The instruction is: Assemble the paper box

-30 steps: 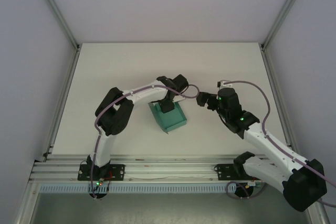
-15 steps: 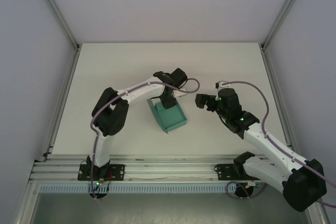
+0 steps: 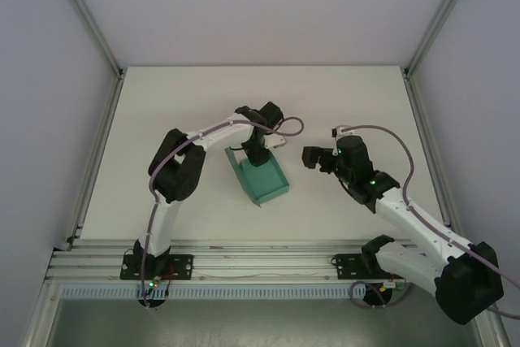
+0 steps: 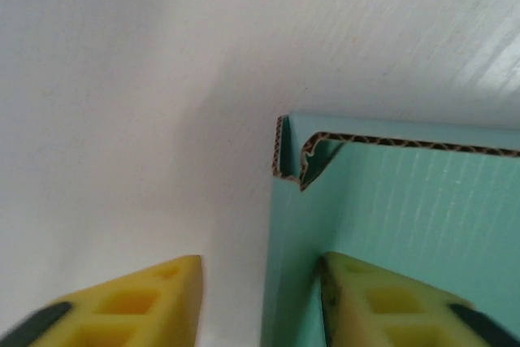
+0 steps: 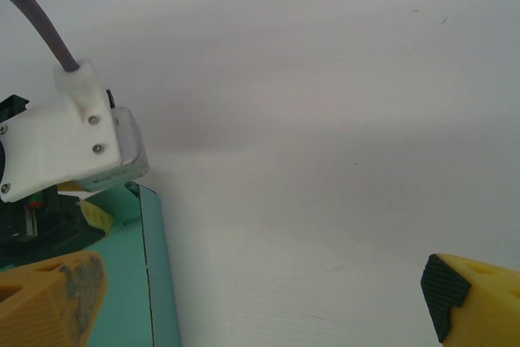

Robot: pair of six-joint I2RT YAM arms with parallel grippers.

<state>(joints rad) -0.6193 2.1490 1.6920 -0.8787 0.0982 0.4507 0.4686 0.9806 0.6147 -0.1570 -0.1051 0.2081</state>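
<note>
The paper box [image 3: 262, 178] is a teal-green card tray lying open at the table's middle, its walls folded up. My left gripper [image 3: 253, 152] hangs over the box's far end, open, straddling one upright wall. In the left wrist view that corrugated wall [image 4: 294, 225] stands between the yellow fingers [image 4: 370, 302]; the right finger rests against its inner face and the left one is apart from it. My right gripper [image 3: 312, 157] is wide open to the right of the box, holding nothing. Its wrist view shows the box's edge [image 5: 154, 282] at the lower left.
The white table [image 3: 341, 103] is bounded by aluminium frame posts [image 3: 97, 38] at the sides and a rail [image 3: 260, 266] along the near edge. The left wrist's white camera mount [image 5: 73, 140] sits just above the box in the right wrist view.
My left gripper has shifted toward the far left end of the box and now straddles its wall. The right gripper has hardly moved, still open.
</note>
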